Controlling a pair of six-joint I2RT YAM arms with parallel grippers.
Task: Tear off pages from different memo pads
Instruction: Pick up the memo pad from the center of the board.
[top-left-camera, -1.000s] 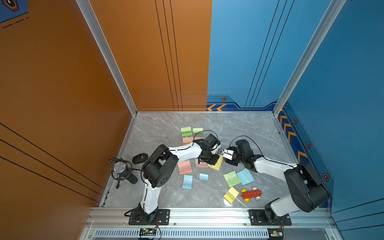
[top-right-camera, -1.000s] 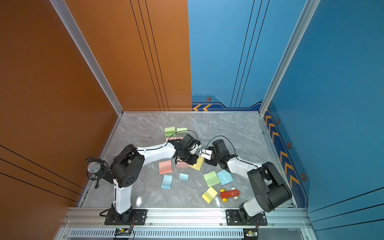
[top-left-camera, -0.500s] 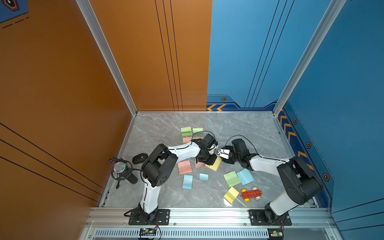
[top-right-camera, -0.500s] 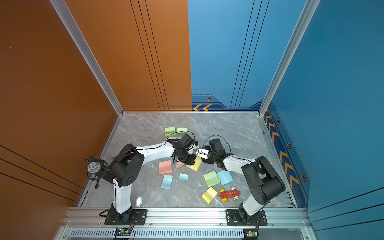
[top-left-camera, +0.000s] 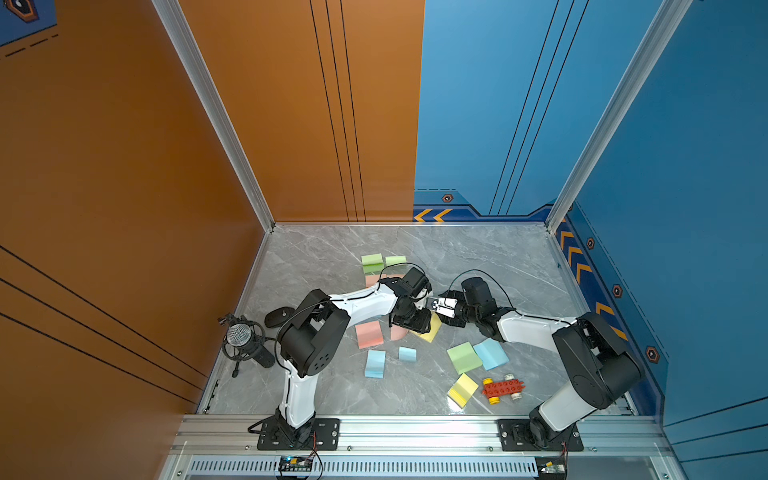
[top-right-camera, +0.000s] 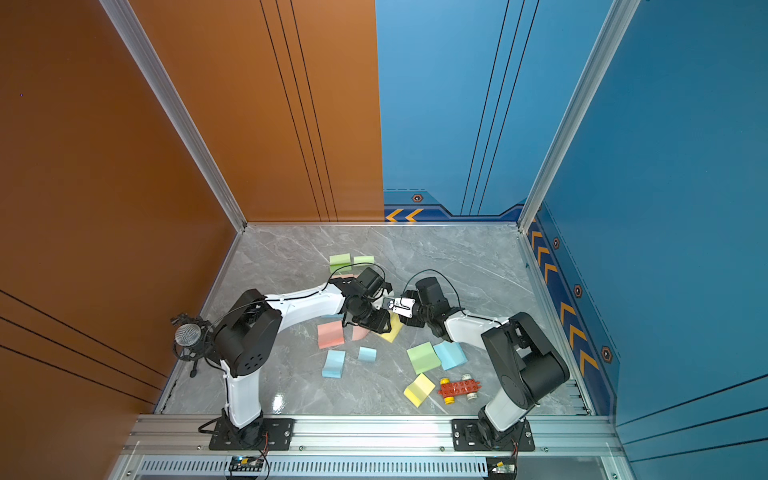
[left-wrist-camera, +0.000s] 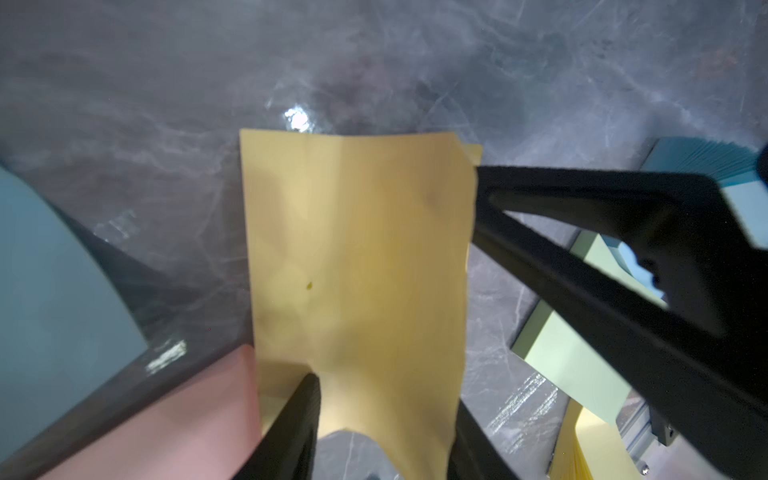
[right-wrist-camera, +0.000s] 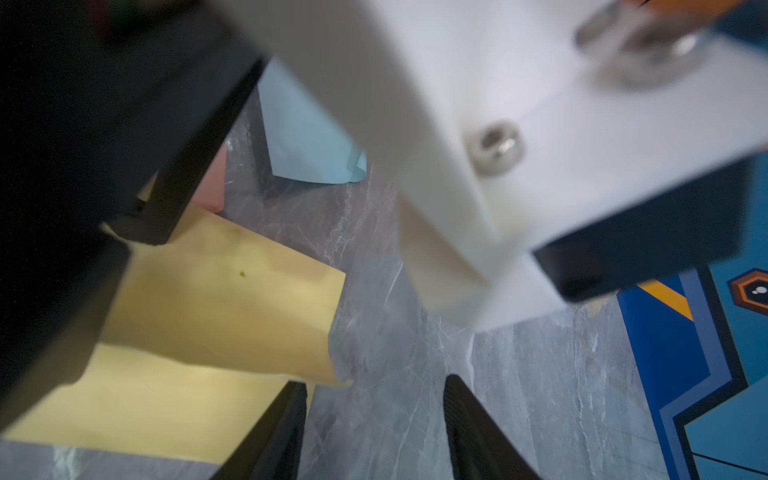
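Note:
A yellow memo pad, its top page curled up, lies on the marble between the parted fingers of my left gripper (left-wrist-camera: 386, 390), which stands open over it. In both top views the left gripper (top-left-camera: 412, 323) points down at the same yellow pad (top-left-camera: 433, 330) in the middle of the table. My right gripper (right-wrist-camera: 374, 381) is open beside the yellow page's (right-wrist-camera: 216, 307) free corner, with only marble between its fingers. Memo pads lie around: pink (top-left-camera: 369, 333), blue (top-left-camera: 375, 363), green (top-left-camera: 464, 357), yellow (top-left-camera: 462, 390).
Two green pads (top-left-camera: 372, 262) sit further back and a blue pad (top-left-camera: 491, 353) touches the green one. A red toy brick car (top-left-camera: 503, 388) stands at the front right. A microphone (top-left-camera: 241, 336) and a black mouse (top-left-camera: 280, 316) are at the left edge.
My left gripper has opened from shut, letting go of the yellow page. The right gripper has moved left, closer to the left gripper and the page.

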